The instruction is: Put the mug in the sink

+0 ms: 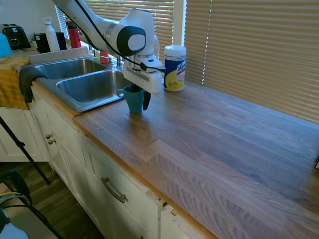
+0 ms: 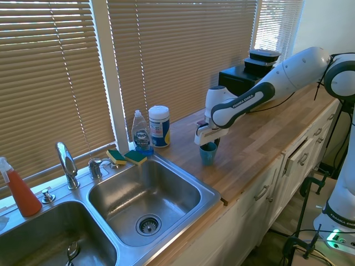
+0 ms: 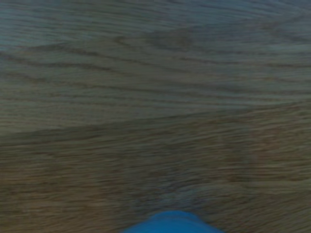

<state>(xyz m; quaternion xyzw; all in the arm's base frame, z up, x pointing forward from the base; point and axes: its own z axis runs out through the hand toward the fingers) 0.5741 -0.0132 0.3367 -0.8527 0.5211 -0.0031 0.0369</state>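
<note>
Upright in the air above the wooden tabletop (image 1: 214, 144) the mug (image 1: 133, 99) is seen, left of centre in the first exterior view, its long axis vertical and its open mouth turned upward. Its handle is pointed toward the sink (image 1: 89, 87), whose metal rim lies just beside it at the left of that frame. The claw (image 1: 140, 101) is lowered over the mug from above, one dark finger being visible outside the wall on the right; whether the mug is clamped cannot be told. In the second exterior view the mug (image 2: 208, 153) is found right of centre, near the corner of the nearer basin of the sink (image 2: 145, 200). A wipes canister (image 1: 175, 67) is placed behind the mug, apart from it, by the closed window blinds (image 1: 249, 50). A dish soap bottle (image 2: 142, 133) and sponges (image 2: 127, 157) are set at the sink's back edge. In the blurred wrist view, wood grain and a blue sliver (image 3: 171, 222) at the bottom edge are shown.
</note>
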